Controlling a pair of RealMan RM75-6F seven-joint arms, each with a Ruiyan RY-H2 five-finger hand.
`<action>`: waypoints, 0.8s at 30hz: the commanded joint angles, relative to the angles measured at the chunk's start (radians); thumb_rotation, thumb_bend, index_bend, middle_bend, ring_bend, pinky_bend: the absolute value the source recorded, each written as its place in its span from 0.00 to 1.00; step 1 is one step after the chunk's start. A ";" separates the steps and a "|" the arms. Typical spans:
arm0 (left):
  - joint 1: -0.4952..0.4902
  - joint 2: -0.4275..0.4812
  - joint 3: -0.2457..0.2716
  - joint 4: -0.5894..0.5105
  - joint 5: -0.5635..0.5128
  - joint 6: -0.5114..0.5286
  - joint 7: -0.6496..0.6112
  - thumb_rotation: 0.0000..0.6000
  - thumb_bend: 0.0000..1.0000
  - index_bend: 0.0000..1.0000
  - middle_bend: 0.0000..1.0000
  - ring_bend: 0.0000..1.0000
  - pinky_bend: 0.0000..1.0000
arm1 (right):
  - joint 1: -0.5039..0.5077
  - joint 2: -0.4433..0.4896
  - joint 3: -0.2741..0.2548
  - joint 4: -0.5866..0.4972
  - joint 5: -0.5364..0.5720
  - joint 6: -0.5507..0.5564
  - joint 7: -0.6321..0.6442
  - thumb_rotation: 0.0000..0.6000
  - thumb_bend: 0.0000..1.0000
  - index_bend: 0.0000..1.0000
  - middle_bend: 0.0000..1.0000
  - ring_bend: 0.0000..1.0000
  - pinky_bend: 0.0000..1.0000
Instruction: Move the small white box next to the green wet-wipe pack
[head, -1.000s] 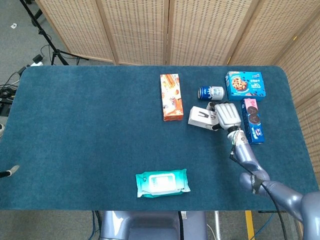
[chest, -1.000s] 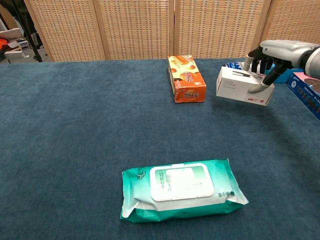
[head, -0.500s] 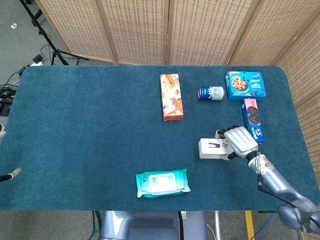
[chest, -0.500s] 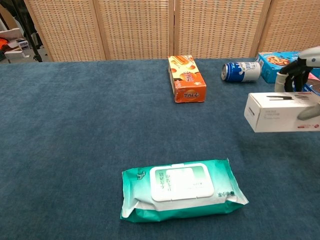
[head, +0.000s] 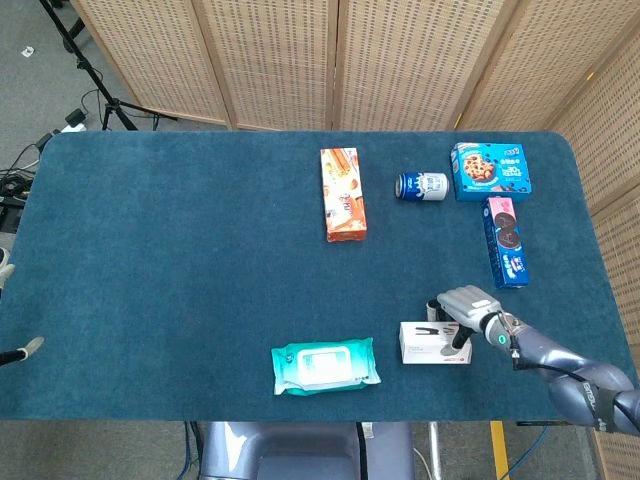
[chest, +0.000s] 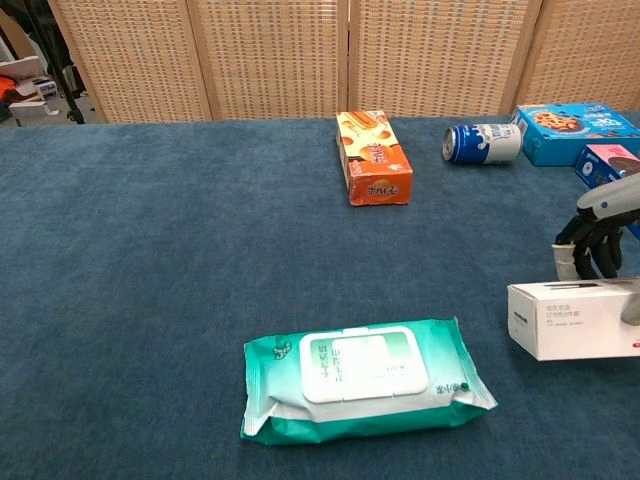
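Holding: right hand (head: 466, 308) grasping small white box (head: 434, 342)
Box: near counter (head: 180, 260) edge, right of green wet-wipe pack (head: 325, 365), apart
Risk: releasing early leaves gap; fingers snagging box

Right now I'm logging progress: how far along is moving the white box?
Mostly done: the small white box sits low beside the green wet-wipe pack, a gap between them. In hand: the right hand grips it, fingers over its top. Left: letting go and pulling the hand away.
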 joint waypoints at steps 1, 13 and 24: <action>-0.001 -0.001 -0.001 0.000 -0.003 -0.002 0.003 1.00 0.00 0.00 0.00 0.00 0.00 | 0.067 -0.017 -0.038 0.051 0.077 -0.065 0.044 1.00 0.68 0.36 0.31 0.28 0.29; -0.002 -0.004 -0.002 -0.001 -0.003 0.000 0.010 1.00 0.00 0.00 0.00 0.00 0.00 | 0.028 0.018 -0.001 0.000 0.060 0.117 0.084 1.00 0.15 0.00 0.00 0.00 0.01; 0.002 -0.001 0.001 -0.002 0.005 0.007 0.001 1.00 0.00 0.00 0.00 0.00 0.00 | -0.154 -0.014 -0.019 -0.106 -0.157 0.464 0.021 1.00 0.00 0.00 0.00 0.00 0.00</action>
